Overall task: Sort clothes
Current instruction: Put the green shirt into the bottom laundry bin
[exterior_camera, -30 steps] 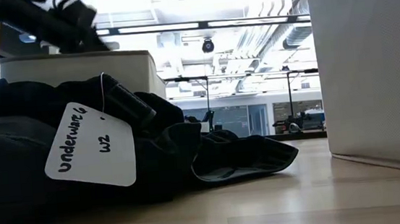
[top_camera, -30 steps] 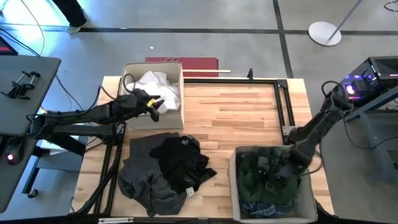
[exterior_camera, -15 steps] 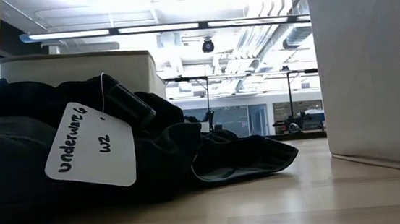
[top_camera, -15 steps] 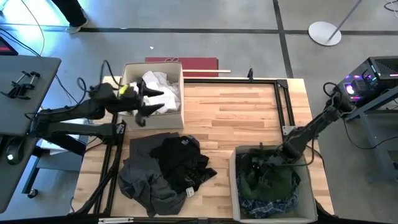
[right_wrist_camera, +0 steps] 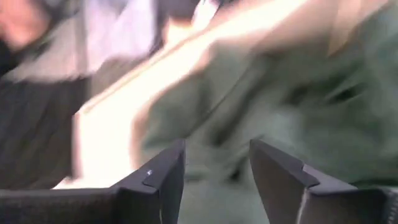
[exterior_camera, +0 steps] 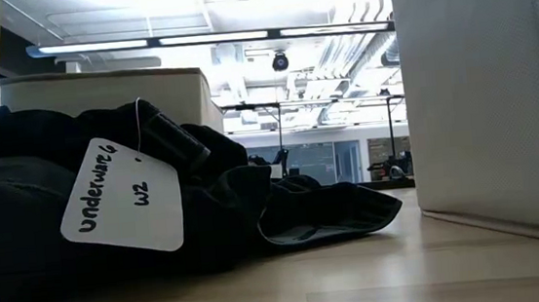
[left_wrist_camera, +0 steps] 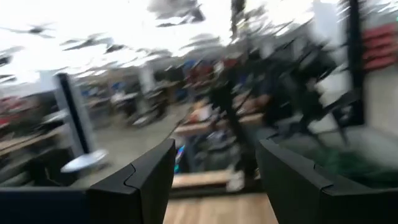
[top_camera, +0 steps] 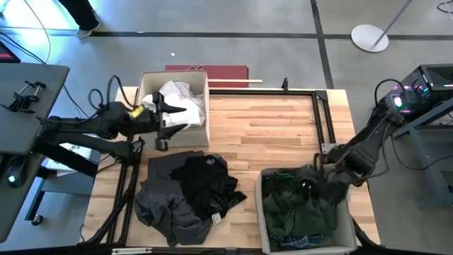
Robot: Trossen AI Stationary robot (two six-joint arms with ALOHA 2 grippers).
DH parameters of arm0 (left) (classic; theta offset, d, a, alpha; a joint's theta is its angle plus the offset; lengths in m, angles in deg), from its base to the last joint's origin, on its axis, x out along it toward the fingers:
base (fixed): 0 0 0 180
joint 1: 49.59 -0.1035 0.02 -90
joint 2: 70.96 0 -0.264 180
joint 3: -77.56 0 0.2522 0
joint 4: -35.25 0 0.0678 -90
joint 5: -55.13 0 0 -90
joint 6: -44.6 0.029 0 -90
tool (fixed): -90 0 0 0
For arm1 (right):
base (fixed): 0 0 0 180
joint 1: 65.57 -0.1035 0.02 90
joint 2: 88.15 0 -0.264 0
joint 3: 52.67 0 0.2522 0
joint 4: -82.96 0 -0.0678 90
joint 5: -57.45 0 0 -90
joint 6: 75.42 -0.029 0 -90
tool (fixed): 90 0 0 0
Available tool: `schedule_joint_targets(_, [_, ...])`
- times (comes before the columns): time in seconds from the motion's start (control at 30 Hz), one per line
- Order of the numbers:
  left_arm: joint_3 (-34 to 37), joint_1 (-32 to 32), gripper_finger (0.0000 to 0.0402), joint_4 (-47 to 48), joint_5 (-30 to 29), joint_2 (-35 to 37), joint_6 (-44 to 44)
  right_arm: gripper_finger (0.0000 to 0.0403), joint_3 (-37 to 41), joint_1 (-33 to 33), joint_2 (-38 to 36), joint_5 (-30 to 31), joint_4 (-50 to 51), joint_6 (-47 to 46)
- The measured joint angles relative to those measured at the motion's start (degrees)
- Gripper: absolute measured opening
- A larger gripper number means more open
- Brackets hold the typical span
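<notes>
Left end effector point(top_camera: 172, 117): fingers spread, holding nothing, hanging above the far-left bin point(top_camera: 146, 127). A second ago it sat at that bin's near-left edge beside the white pieces point(top_camera: 180, 99); it has since lifted and tilted up to about level. Judged: a pale item has been delivered and the arm is free for another pick.

Right end effector point(top_camera: 316, 185): fingers parted in its own wrist view, nothing between them, poised over the near-right bin point(top_camera: 261, 212). It was buried in the green fabric a second ago and has now risen clear; that bin has also slid a little toward the pile. Judged: a drop just completed.

Containers:
- Far-left bin: white pieces only, heaped toward the far end.
- Near-right bin: dark green garment point(top_camera: 290, 205) on top; blue-white plaid shirt point(top_camera: 301, 241) showing at the near edge.

Unsorted: dark grey-black pile point(top_camera: 185, 193) on the wooden surface point(top_camera: 269, 134) between the bins, carrying a white tag point(exterior_camera: 122, 195) hand-lettered "Underwear". No bin for darks is visible.
</notes>
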Motion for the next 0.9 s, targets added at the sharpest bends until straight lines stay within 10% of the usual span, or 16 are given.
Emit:
schedule_joint_targets(0.23, [0.0,8.8,0.0213,6.7,-12.1,-5.9,4.1,0.0169,5.3,0.0,1.9,11.9,4.5,-0.7])
schedule_joint_targets(0.6, [0.0,25.7,0.0213,22.8,-18.6,-14.6,-8.5,0.0169,23.0,0.6,15.5,-3.4,-20.0,-0.7])
schedule_joint_targets(0.9, [0.1,30.4,0.0213,25.0,-19.0,-19.7,-19.6,0.0169,14.4,1.9,14.9,-3.0,-10.6,4.0])
